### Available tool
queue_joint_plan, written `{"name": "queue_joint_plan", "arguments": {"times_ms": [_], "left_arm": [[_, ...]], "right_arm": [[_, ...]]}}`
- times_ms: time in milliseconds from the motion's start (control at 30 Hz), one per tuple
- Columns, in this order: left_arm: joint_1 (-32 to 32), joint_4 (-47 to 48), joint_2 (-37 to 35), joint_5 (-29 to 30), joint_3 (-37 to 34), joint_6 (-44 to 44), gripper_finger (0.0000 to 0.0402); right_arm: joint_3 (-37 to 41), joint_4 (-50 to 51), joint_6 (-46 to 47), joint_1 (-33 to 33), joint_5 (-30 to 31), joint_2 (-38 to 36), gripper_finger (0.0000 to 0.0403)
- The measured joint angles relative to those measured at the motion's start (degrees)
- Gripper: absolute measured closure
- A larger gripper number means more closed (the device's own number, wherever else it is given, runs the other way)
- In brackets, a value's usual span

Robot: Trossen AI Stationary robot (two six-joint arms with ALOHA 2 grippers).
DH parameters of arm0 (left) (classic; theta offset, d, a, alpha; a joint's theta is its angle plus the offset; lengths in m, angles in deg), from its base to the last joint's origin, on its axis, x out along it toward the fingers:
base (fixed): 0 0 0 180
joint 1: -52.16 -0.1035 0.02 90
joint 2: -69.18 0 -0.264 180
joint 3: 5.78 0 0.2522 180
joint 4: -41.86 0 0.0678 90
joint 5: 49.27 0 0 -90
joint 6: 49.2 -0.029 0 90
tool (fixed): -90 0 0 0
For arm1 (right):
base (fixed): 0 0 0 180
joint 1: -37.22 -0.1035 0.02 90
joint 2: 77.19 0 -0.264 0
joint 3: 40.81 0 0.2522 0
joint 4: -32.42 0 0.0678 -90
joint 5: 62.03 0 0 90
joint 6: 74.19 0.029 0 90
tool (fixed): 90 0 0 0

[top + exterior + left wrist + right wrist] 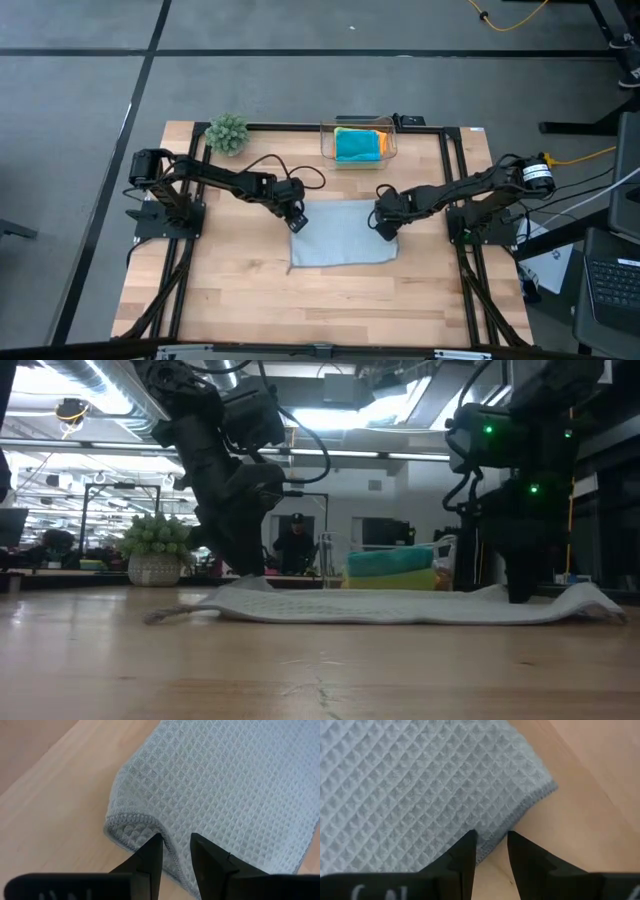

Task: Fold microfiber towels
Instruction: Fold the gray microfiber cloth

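A light grey waffle-weave towel lies flat on the wooden table, at its middle. My left gripper is down at the towel's left edge, part open around it. My right gripper is down at the towel's right edge, part open around it. A turquoise towel lies in a clear box at the far edge, with an orange towel beside it. A lime green towel cannot be made out for sure. My left gripper has the towel's hemmed left edge between its two fingers, close to a rounded, slightly humped corner. The fingers slant down from the left. The towel stays on the table; one layer or several, I cannot tell. My right gripper has the towel's hemmed right edge between its two fingers, a little way from a corner. The fingers slant down from the right. The towel lies on the table around the fingers.
A small green plant in a pot stands at the far left of the table. The clear box stands behind the towel. Bare wood lies between the towel and the near edge.
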Motion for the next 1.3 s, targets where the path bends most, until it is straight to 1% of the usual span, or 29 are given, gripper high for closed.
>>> {"name": "queue_joint_plan", "arguments": {"times_ms": [67,167,267,500,600,733,800,967,1133,1300], "left_arm": [[0.0,0.0,0.0,0.0,0.0,0.0,0.0310],[0.0,0.0,0.0,0.0,0.0,0.0,0.0310],[0.0,0.0,0.0,0.0,0.0,0.0,0.0310],[0.0,0.1,0.0,0.6,0.0,0.0,0.0310],[0.0,0.2,0.0,2.2,0.0,0.0,0.0310],[0.0,0.2,0.0,2.9,0.0,0.0,0.0310],[0.0,0.2,0.0,2.9,0.0,0.0,0.0310],[0.1,0.7,0.0,2.3,0.0,0.0,0.0310],[0.8,1.5,0.0,2.7,0.0,0.2,0.0310],[1.3,1.8,0.0,3.0,0.0,0.2,0.0310]], "right_arm": [[0.1,-0.9,-0.9,0.0,-0.1,0.0,0.0287],[0.1,-6.2,-4.1,0.0,-2.3,0.0,0.0287],[0.1,-8.8,-5.6,0.0,-2.7,0.0,0.0287],[0.1,-8.7,-5.7,0.4,-2.6,-0.1,0.0287],[-1.4,-5.8,-5.7,0.4,-1.9,-0.1,0.0287],[-6.2,3.7,-5.7,0.5,3.2,-0.2,0.0287],[-9.0,7.6,-5.7,0.5,4.8,-0.2,0.0287],[-13.1,10.4,-5.9,0.5,3.8,-0.2,0.0287],[-10.9,12.2,-4.0,0.3,2.3,-0.2,0.0287],[-7.2,11.7,-1.7,0.3,-1.2,-0.2,0.0287]]}}
